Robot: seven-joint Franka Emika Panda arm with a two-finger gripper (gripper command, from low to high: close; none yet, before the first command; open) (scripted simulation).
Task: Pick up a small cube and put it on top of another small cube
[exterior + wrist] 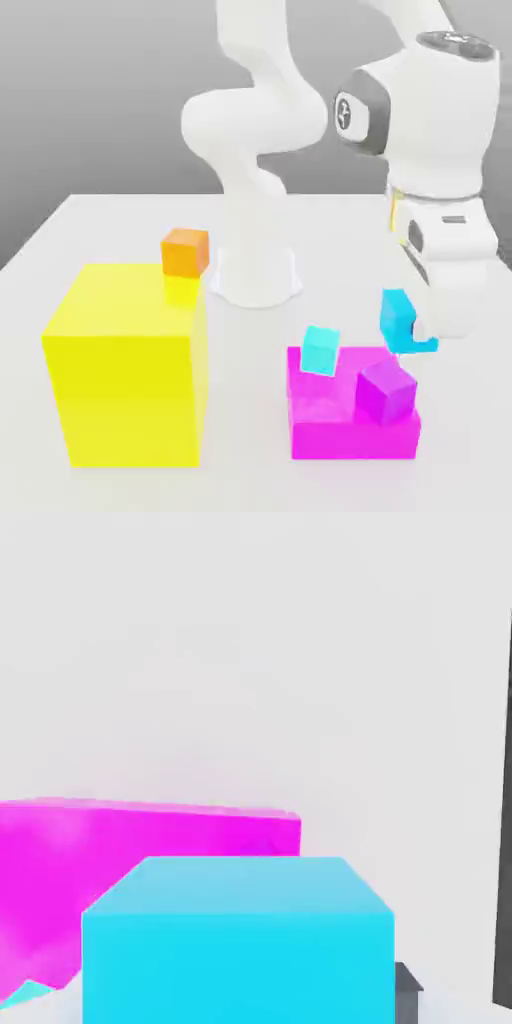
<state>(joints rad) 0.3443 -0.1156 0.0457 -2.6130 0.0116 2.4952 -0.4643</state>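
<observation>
White bench (245,400) spreads across most of the exterior view, with a grey backdrop (120,100) along the top of the frame. The white arm (255,190) rises from its base at centre and bends over to the upper right, its hand end pointing down on the right side. A big yellow block (125,375) stands at lower left, the bulkiest of the blocks. Next in size comes the flat magenta block (345,440), right of centre in the lower part of the frame. Just above and behind it, at right, the sky-blue cube (398,318) sits at the claw (422,330), partly hidden by its white lower end; the hand view shows the same cube up close. How far open the claw is, and whether it has hold of that cube, cannot be told. A purple cube (386,392) overlaps the magenta block's right part, tilted in outline. An orange cube (185,253) shows left of centre, at the yellow block's far right edge. Smallest, a pale turquoise cube (320,350) appears over the magenta block's rear left edge.
</observation>
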